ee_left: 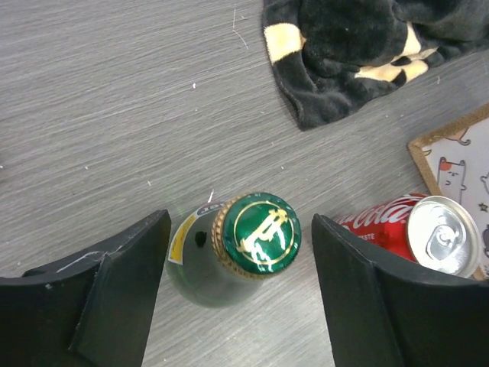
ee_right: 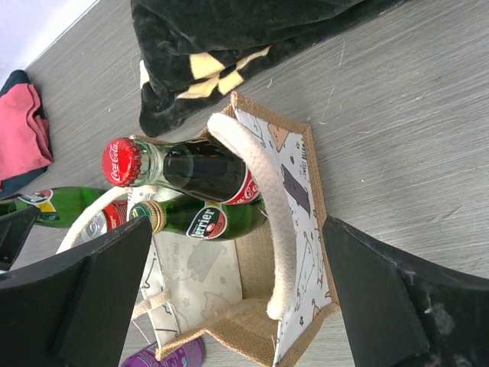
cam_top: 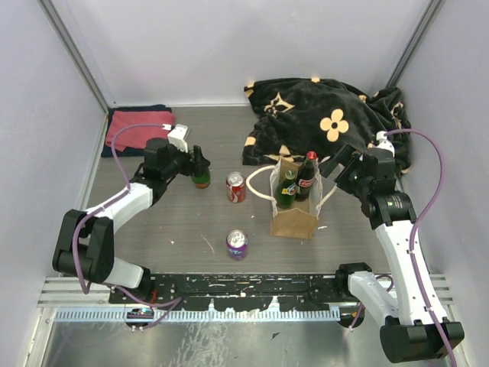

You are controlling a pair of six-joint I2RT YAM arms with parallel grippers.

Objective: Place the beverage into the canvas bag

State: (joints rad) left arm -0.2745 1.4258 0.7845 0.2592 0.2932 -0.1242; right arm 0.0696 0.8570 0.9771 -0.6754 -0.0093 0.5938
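Finding: your left hand point(ee_left: 240, 229) stands wide, one finger on each side of the green glass bottle point(ee_left: 205, 267), with a gap showing on both sides. The bottle is upright on the grey wood-grain bench point(cam_top: 153, 229), capped in green and gold foil point(ee_left: 257, 232), well to the left of the canvas bag point(cam_top: 294, 219). A red can point(cam_top: 236, 187) stands between them and a purple can point(cam_top: 237, 244) sits nearer the bases.

The bag is coarse tan weave with cream rope handles point(ee_right: 269, 206) and a white printed lining. It holds a red-capped cola bottle point(ee_right: 191, 170) and a green Perrier bottle point(ee_right: 206, 219).

Your right hand point(ee_right: 238, 229) is also spread wide, empty, beside the bag's right
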